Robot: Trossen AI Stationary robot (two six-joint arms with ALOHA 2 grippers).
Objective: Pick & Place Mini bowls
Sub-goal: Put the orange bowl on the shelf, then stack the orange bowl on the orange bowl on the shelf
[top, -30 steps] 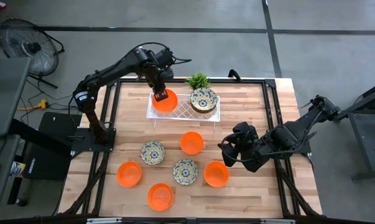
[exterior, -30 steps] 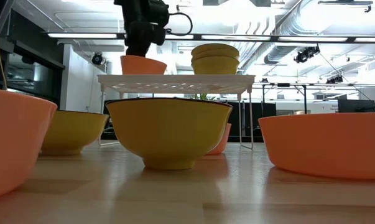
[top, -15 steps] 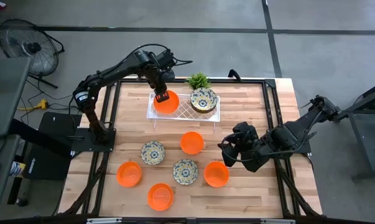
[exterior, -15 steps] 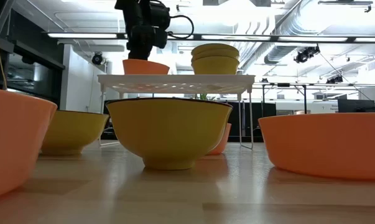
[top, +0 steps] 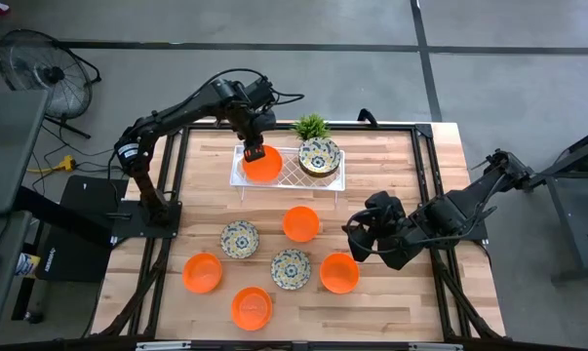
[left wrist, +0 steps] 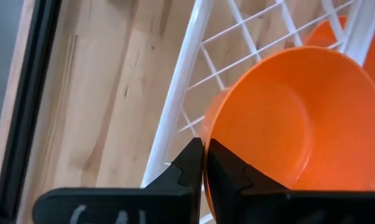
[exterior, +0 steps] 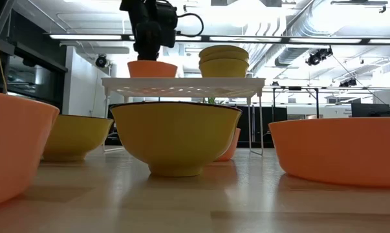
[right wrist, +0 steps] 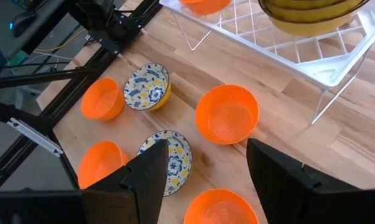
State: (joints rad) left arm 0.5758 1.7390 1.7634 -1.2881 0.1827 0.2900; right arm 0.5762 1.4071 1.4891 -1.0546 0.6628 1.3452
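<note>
Wood planks made up the table [top: 206, 156], and a gray floor lay all around it. On the white tray [top: 292, 174] at the far side, the left gripper [left wrist: 204, 163] had its two dark fingers pressed close together on the rim of an orange bowl [top: 261, 163]. One finger was inside the bowl and one was outside, so the rim was pinched between them. The bowl sat on the tray wires, near the tray's left end. Beside it on the tray stood a stack of patterned bowls [top: 319, 156], just in front of a small green plant [top: 311, 126]. To do this step well, I think the fingers should open only when the bowl rests flat on the wires. Then the gripper should go straight up, so it does not tip the bowl or bump the stack. The right gripper [right wrist: 201, 167] hung with its fingers wide apart over the near part of the table and held nothing. Below it, on the wood, lay four more orange bowls and two patterned ones, all apart from each other. Some things were hard to see. I could not tell how many bowls were in the stack, because from above it looked like one. From the low camera, big bowls up close hid much of the table. I also could not tell if the orange bowl's bottom sat fully flat on the wires.
</note>
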